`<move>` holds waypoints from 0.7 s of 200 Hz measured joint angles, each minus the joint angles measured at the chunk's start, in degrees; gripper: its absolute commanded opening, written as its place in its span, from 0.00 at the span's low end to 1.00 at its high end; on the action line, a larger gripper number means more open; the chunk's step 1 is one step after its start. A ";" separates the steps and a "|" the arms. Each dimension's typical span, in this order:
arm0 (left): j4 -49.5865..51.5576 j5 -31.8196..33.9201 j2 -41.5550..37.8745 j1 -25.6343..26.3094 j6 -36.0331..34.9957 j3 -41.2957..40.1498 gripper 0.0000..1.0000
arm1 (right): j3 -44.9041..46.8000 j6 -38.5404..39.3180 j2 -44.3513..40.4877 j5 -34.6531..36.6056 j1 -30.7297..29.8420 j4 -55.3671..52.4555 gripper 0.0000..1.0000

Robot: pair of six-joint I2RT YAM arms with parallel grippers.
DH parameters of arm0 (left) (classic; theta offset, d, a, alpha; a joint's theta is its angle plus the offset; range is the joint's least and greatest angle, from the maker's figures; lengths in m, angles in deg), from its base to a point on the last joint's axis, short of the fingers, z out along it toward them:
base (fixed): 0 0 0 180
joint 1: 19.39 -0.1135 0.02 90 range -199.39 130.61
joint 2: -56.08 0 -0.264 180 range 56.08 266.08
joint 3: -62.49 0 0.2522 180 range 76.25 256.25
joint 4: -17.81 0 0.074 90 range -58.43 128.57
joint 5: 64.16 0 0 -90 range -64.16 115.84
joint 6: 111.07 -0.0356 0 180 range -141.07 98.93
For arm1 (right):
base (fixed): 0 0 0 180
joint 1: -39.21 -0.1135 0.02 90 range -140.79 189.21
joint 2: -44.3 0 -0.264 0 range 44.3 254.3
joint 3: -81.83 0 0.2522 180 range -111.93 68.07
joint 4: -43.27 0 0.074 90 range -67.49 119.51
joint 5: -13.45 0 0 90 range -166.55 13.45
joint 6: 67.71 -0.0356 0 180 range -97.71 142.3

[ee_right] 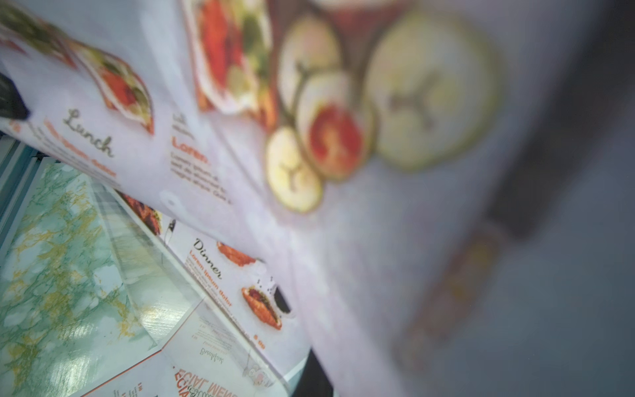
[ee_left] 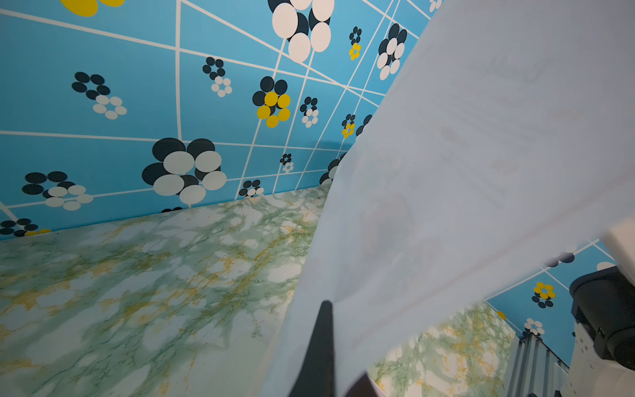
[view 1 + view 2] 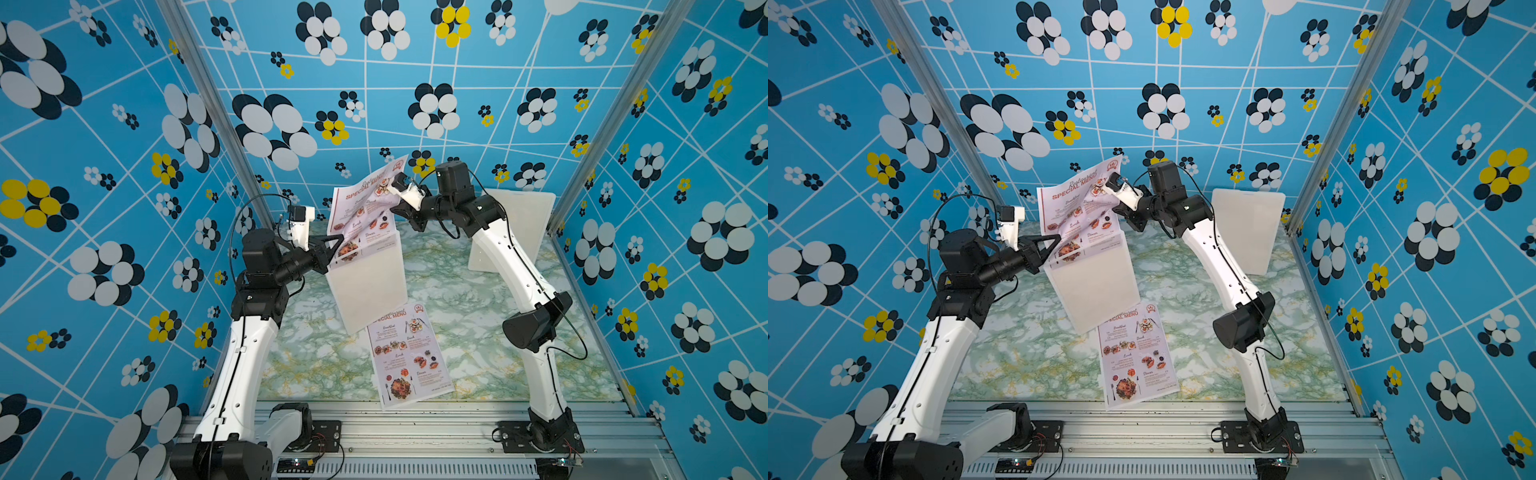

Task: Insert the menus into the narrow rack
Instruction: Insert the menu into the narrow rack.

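So far neither sheet is seated. The held menu (image 3: 365,208) hangs over the rack (image 3: 370,286) with both hands on it. Its lower edge looks started into the top opening: in the right wrist view the "Dinner" section reads through the rack's clear wall. Most of the sheet is above the rim.

The left hand (image 3: 337,243) is closed tight on the low part of the edge nearest its arm. The right hand (image 3: 397,203) is closed too, pinching high on the opposite edge.

The second menu (image 3: 409,355) lies flat and face up on the tabletop (image 3: 465,286), just in front of the rack. Its near end reaches the metal rail (image 3: 457,419), and nothing grips it.

Left to do, by my reckoning:
- slide the held menu fully down
- let it go
- fetch and insert the second menu

Materials:
- Menus: thin, glossy, pale pink, with a red heading and small food photos. The back is plain white in the left wrist view. The held one bows and curls between the two grips, so it is floppy stock.
- Rack: a frosted, see-through plastic box, tall and narrow with flat walls, standing skewed to the tabletop's edges.
- Tabletop: smooth green-and-white marble print with yellow veining.
- White board (image 3: 519,224): rounded corners, leaning at the back on the right.
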 measured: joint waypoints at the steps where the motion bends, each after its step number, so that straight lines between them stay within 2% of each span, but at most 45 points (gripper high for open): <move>1: -0.02 0.00 -0.07 0.00 0.02 -0.09 0.00 | 0.02 0.00 0.00 0.04 0.00 0.00 0.08; 25: -0.24 -0.02 -0.48 0.00 0.87 -1.18 0.00 | 0.00 0.00 0.00 1.05 0.04 0.02 0.08; 57: -1.11 -0.04 -0.48 0.00 1.75 -1.81 0.06 | 0.00 0.00 0.00 1.60 0.07 0.04 0.10; 100: -1.53 -0.02 -0.48 -0.02 2.51 -1.86 0.10 | 0.00 -0.04 0.00 1.57 0.13 0.11 0.42; 140: -1.09 0.39 -0.48 -0.17 2.51 -1.79 0.15 | 4.39 -1.95 -2.49 -0.24 1.49 1.09 0.57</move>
